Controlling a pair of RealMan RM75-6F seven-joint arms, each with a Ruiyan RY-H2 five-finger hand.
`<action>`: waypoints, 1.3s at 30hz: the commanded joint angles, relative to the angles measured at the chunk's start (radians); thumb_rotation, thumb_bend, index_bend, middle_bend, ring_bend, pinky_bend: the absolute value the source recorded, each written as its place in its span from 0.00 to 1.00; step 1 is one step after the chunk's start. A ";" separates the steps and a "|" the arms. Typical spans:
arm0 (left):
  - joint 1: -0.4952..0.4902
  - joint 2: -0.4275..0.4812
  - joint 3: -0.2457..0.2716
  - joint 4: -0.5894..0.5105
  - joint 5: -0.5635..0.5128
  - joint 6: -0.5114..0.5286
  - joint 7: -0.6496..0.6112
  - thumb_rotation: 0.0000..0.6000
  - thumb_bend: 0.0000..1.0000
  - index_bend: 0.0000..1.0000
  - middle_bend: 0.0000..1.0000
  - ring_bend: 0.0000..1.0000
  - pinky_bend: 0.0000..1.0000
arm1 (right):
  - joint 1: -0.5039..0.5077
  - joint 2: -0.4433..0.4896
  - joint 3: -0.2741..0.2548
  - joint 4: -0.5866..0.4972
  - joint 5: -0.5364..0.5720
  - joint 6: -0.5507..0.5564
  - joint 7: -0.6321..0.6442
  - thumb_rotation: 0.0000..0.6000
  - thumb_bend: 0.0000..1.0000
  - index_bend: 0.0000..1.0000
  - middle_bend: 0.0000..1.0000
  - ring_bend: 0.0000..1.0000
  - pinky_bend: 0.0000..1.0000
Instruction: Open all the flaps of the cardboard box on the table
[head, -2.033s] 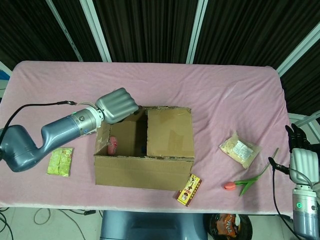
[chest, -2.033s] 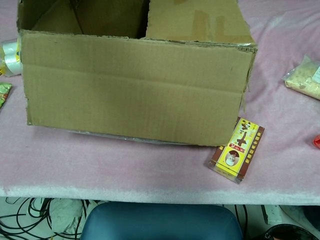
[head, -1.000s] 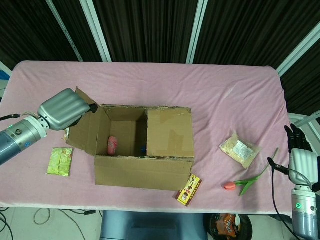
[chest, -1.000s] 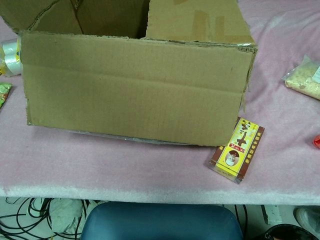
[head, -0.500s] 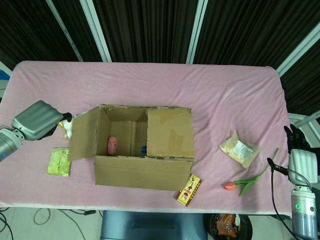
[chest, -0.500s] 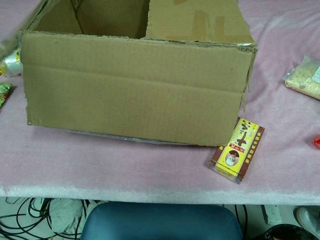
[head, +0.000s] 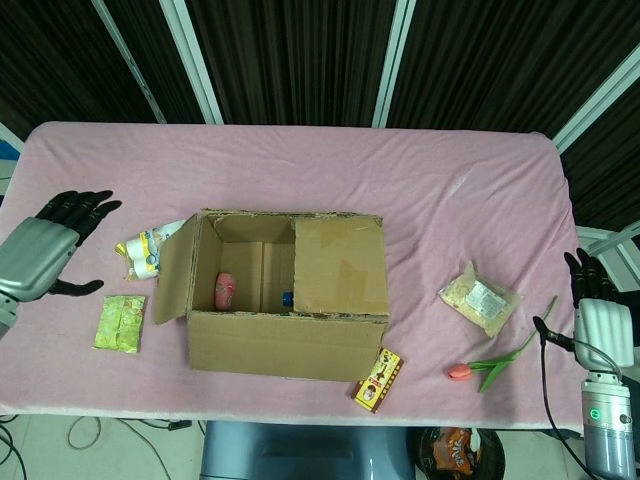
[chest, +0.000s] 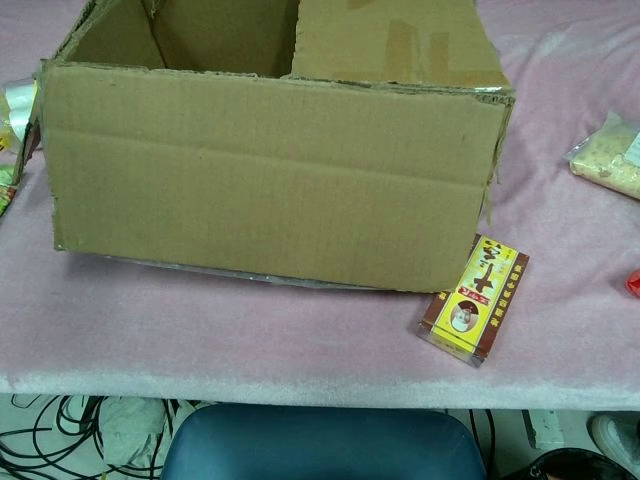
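The tabletop (head: 300, 165), draped in pink cloth, is carrying a cardboard box (head: 285, 345) sitting near its front edge, slightly left of centre. The box's left flap (head: 177, 268) is standing swung outward, while the right flap (head: 340, 265) is lying flat over the right half of the opening; the near wall (chest: 270, 180) is filling most of the chest view. Inside the open half, a small pink object (head: 226, 290) is resting on the box floor. The left hand (head: 42, 250) is hovering at the left edge of the tabletop, well apart from the box, with dark fingers spread wide and holding nothing. The right hand (head: 595, 310) is showing at the far right edge, beyond the tabletop, fingers pointing upward; it is open. A clear packet of grain (head: 480, 298) is lying to the right of the box. A green packet (head: 121, 322) and a colourful wrapper (head: 140, 252) are lying left of the box. A tulip (head: 490, 365) is lying near the front right edge. A small red-and-yellow carton (chest: 474, 298) is lying just beside the box's front right corner.
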 joint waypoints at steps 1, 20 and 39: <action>0.179 -0.205 0.025 0.002 -0.068 0.271 0.210 1.00 0.10 0.00 0.00 0.00 0.02 | 0.001 0.002 -0.002 0.003 -0.006 0.002 -0.008 1.00 0.25 0.00 0.00 0.00 0.21; 0.364 -0.504 0.040 0.203 -0.105 0.465 0.143 1.00 0.10 0.00 0.00 0.00 0.01 | 0.082 0.099 0.037 -0.115 -0.138 -0.008 -0.079 1.00 0.46 0.00 0.01 0.01 0.22; 0.375 -0.500 0.025 0.261 -0.077 0.386 0.013 1.00 0.10 0.00 0.00 0.00 0.01 | 0.632 0.089 0.238 -0.322 -0.045 -0.551 -0.300 1.00 0.93 0.45 0.42 0.31 0.31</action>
